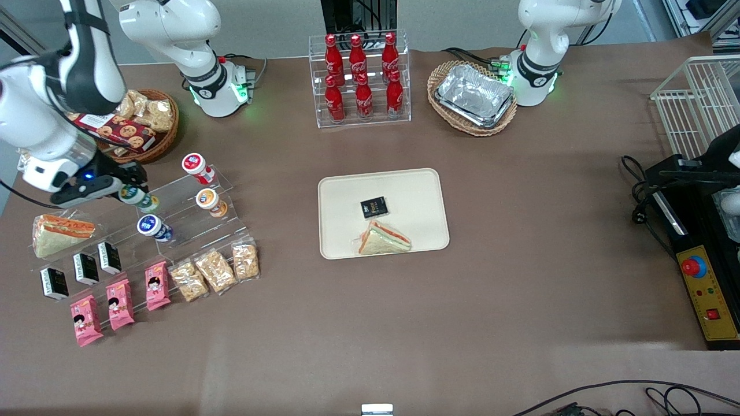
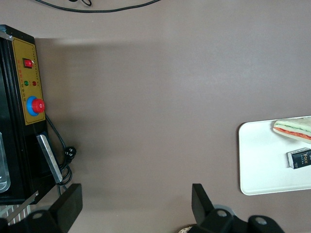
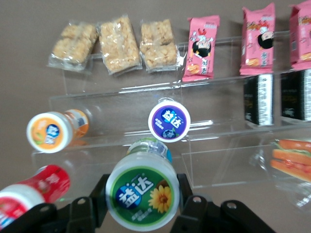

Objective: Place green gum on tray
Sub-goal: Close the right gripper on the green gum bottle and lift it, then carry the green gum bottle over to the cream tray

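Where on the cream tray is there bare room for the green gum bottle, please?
The flat cream-beige tray is bare toward the working arm; the black packet and wrapped sandwich crowd its middle. The claw grips the green-lidded gum bottle over the clear shelf.

Room and furniture, front view by the clock:
- Table (image 1: 520,260): you have one work surface under a matte brown covering, filling nearly the whole view.
- Wall (image 1: 277,29): pale grey strip at 12 o'clock.
- Wire rack (image 1: 694,104): white, at 2 o'clock.
- Control box (image 1: 702,289): black, with a yellow panel and red button, at 4 o'clock.
- Cables (image 1: 636,387): black, looping at 5 o'clock.
- Light: a soft, even overhead glare band lies at 6 o'clock.
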Robot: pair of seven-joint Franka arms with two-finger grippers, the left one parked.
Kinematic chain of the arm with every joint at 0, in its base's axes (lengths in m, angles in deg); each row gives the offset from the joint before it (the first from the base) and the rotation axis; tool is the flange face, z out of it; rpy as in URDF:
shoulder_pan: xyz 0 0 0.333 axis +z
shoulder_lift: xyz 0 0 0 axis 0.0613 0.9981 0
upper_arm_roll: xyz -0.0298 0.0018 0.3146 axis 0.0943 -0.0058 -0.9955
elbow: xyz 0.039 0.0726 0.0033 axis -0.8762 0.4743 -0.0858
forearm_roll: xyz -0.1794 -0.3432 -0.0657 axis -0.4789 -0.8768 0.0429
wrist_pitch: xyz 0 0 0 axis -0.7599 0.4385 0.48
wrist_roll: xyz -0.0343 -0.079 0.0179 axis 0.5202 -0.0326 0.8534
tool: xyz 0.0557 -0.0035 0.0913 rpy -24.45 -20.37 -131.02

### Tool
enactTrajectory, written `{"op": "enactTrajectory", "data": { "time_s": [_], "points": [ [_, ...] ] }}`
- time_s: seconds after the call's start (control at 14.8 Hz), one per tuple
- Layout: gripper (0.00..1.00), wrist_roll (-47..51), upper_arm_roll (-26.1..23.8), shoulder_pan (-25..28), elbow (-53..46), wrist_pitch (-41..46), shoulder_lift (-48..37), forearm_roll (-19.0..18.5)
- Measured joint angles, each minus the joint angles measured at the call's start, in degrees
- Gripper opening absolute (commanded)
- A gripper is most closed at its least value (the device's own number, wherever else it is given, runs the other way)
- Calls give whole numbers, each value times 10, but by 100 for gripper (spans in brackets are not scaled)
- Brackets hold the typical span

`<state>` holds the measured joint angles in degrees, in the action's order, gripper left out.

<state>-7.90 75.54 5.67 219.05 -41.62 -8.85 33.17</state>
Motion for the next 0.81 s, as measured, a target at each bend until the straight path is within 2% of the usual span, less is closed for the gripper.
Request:
{"op": "enactTrajectory", "data": {
  "time_s": [0.07,0.14,0.41,0.68,0.81],
  "points": [
    [15,2,0,1,-28,34,0,0],
    [5,6,-1,4,-56,67,-1,0],
    [6,32,-12,19,-146,165,-2,2],
    [6,176,-98,23,-193,219,-1,8],
    [7,274,-154,27,-203,228,-1,31]
  ]
}}
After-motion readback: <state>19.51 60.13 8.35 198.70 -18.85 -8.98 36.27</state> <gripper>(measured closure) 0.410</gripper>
